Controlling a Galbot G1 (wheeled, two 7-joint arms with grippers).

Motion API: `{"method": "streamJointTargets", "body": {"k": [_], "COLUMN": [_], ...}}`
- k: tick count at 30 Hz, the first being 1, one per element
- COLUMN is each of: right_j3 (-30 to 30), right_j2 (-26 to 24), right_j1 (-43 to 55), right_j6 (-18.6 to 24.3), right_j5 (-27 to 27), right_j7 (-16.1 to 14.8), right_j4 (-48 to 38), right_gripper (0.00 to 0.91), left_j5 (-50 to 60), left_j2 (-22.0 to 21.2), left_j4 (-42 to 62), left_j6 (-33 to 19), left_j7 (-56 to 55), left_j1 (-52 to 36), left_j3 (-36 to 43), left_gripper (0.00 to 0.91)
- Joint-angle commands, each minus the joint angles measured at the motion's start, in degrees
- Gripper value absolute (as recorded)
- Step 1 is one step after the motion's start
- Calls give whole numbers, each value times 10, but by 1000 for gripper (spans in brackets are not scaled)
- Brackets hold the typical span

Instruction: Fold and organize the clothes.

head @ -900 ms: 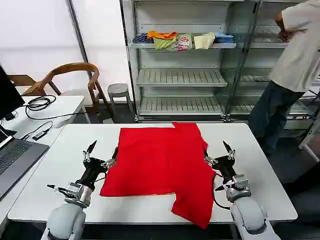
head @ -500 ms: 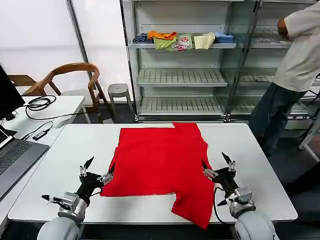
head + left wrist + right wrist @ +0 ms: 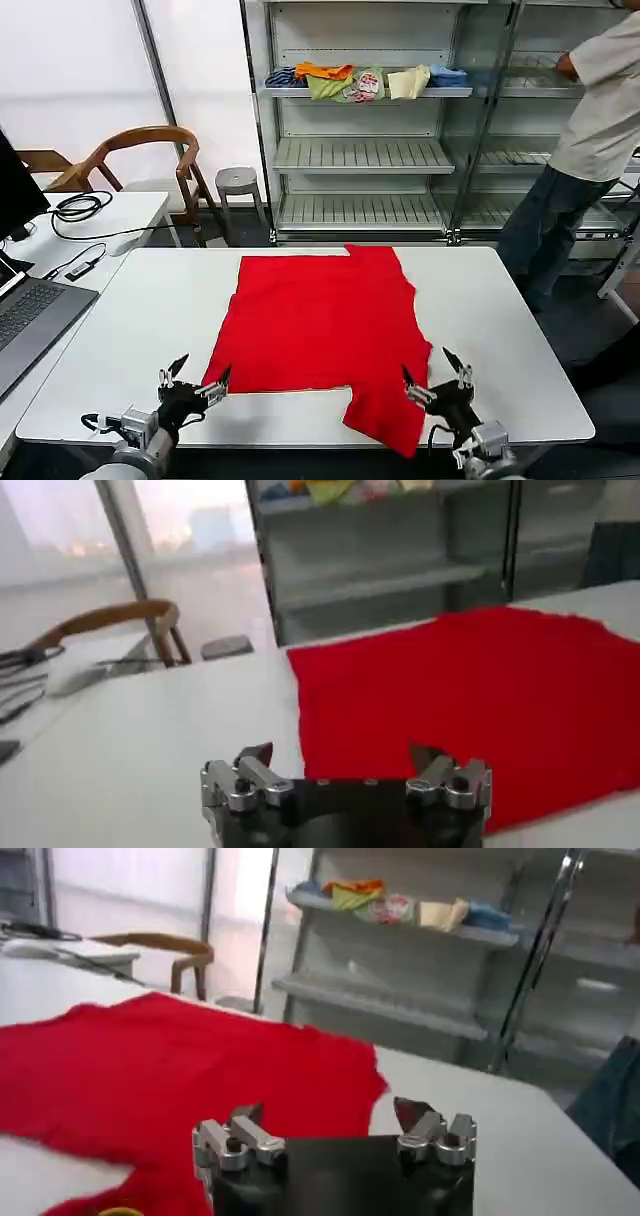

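My red T-shirt lies spread on the white table, its near end draped over the front edge. It may already carry one fold, though I cannot be sure from here; the rest of the folding, by my judgement, is left to do. My left gripper hangs at the near edge just off the shirt's corner, jaws wide apart and empty. My right gripper sits beside the draped end, likewise spread and holding nothing.
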Motion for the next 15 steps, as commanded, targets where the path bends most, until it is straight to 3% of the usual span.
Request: {"method": "streamJointTargets", "body": {"k": [1, 9, 15], "right_j3": [0, -1, -14], "right_j2": [-7, -15, -9], "right_j1": [-71, -99, -97], "right_j6": [-6, -1, 6], "right_j5": [-6, -12, -16], "right_j7": [5, -12, -7], "right_j4": [16, 14, 2], "right_gripper": [907, 907, 907], "left_j5": [-38, -42, -44], "left_j2": [-1, -6, -6], "left_j4": [3, 35, 56], "left_j6": [53, 53, 53], "left_j7": [-13, -14, -18], "left_j1": [6, -12, -20], "left_j3": [-6, -7, -8], "left_gripper": [907, 907, 907]}}
